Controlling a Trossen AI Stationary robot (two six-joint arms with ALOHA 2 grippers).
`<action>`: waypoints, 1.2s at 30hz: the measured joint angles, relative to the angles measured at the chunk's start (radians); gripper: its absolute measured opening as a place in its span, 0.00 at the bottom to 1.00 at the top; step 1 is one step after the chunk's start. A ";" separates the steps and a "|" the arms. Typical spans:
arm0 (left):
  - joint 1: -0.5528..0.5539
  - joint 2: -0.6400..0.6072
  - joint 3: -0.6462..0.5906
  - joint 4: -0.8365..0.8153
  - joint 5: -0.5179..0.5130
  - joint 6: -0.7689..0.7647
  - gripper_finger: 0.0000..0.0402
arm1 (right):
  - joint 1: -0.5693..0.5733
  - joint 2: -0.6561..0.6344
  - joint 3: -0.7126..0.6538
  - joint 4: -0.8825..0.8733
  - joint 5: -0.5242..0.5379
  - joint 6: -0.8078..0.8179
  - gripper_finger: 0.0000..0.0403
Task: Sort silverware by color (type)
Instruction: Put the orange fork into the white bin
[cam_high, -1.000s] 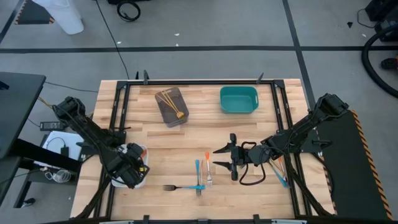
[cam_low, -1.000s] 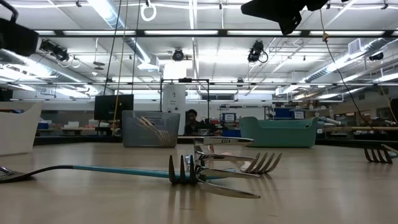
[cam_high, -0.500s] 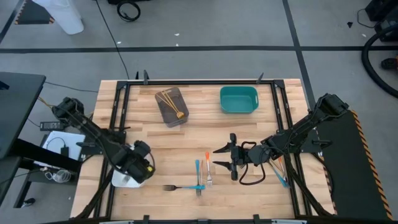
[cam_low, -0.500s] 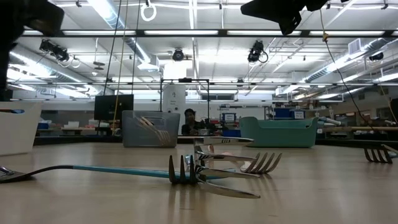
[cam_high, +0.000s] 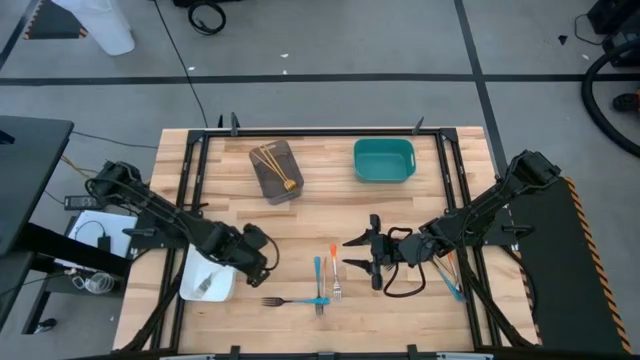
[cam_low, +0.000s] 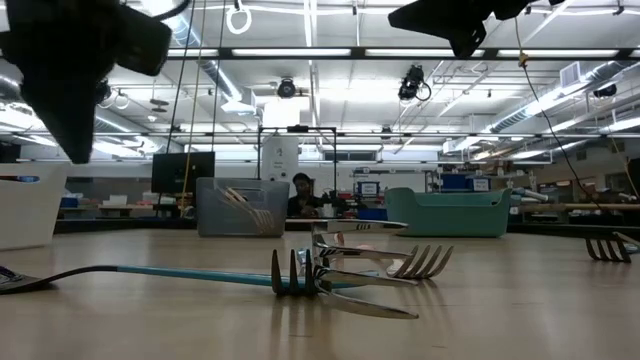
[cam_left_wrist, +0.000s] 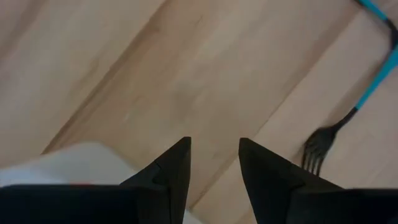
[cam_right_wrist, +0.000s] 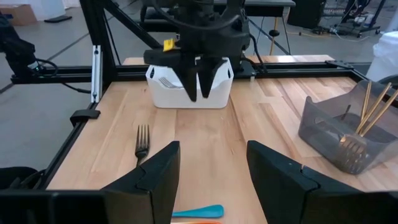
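L gripper (cam_high: 262, 262) hangs above bare wood just past the white tray (cam_high: 192, 290), fingers (cam_left_wrist: 176, 167) partly apart w/ nothing between them. R gripper (cam_high: 352, 252) sits mid-table on the right, jaws partly open, also empty, pointed toward the left arm.

Near edge: a dark fork (cam_high: 272, 301) lies flat, tines toward the left side, its blue handle running right into the small cluster. Cluster = blue-handled fork (cam_high: 318, 272), orange-handled fork (cam_high: 333, 258) and a short metal fork (cam_high: 338, 290), side by side, touching or nearly so where the handles cross; which overlaps which can't be told. In the low view the tines (cam_low: 300, 275) of this group stack close together. Open wood between the L gripper and the cluster, and between the cluster and R gripper.

Right edge, under the R arm: more forks (cam_high: 450, 272) w/ orange and blue handles beside the rail, partly hidden.

White tray at near left edge, overhanging the frame rail; holds at least one metal fork (cam_high: 204, 281).

Middle band of table is open boards.

Far side: grey tray (cam_high: 262, 180) left of centre, holding gold forks (cam_high: 274, 165) leaning across it. Teal tray (cam_high: 358, 172) right of it, well apart; nothing visible inside. A black frame rail (cam_high: 320, 131) runs along the far edge.
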 joint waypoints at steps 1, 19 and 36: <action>0.008 0.010 0.000 0.025 0.007 0.021 0.36 | 0.000 0.000 0.000 -0.001 0.000 0.004 0.49; 0.077 0.251 0.208 0.069 0.055 0.304 0.36 | 0.020 0.000 0.000 -0.058 -0.001 0.098 0.49; 0.118 0.405 0.400 0.174 -0.031 1.177 0.36 | 0.089 0.000 0.000 -0.259 0.075 0.323 0.49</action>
